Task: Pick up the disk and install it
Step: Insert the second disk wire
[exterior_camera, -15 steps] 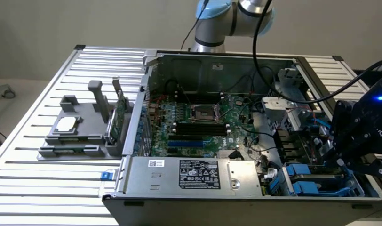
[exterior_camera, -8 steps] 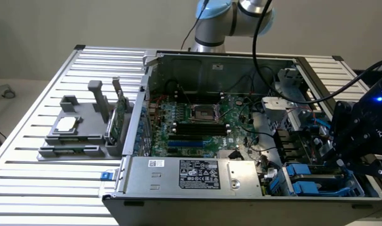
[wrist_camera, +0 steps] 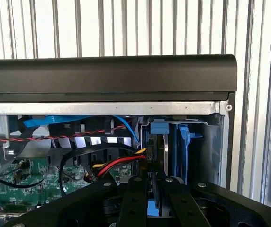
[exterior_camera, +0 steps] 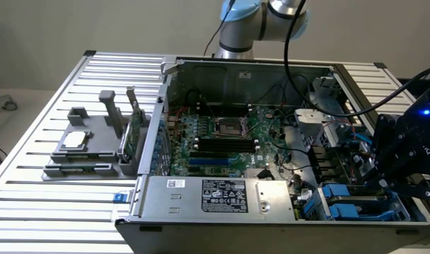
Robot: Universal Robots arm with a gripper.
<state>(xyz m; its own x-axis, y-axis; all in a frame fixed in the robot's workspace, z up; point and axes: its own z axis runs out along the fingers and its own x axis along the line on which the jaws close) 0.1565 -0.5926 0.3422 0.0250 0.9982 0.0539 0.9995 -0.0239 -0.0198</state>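
Over the drive bay at the exterior view's right end of the open computer case (exterior_camera: 200, 66), the gripper (wrist_camera: 149, 189) hangs low, fingers (wrist_camera: 134, 198) drawn nearly together on a thin blue edge between them. That looks like the disk (wrist_camera: 173, 142) in its blue carrier, standing on edge inside the bay slot (wrist_camera: 216, 142); in the exterior view the blue carrier (exterior_camera: 342, 203) sits just below the black gripper body (exterior_camera: 405, 153). Step in hand, I'd judge: seating, disk already in the slot, pick-up done. Finishing calls for a straight push along the slot, no tilt, clear of the red and yellow cables (wrist_camera: 119, 163) just beside it. Case also holds motherboard (exterior_camera: 222, 137) and power supply (exterior_camera: 218, 196). Grey fixture (exterior_camera: 84, 148) on the slatted table (exterior_camera: 38, 211) holds a silver chip (exterior_camera: 75, 138) and an upright green card (exterior_camera: 134, 132).
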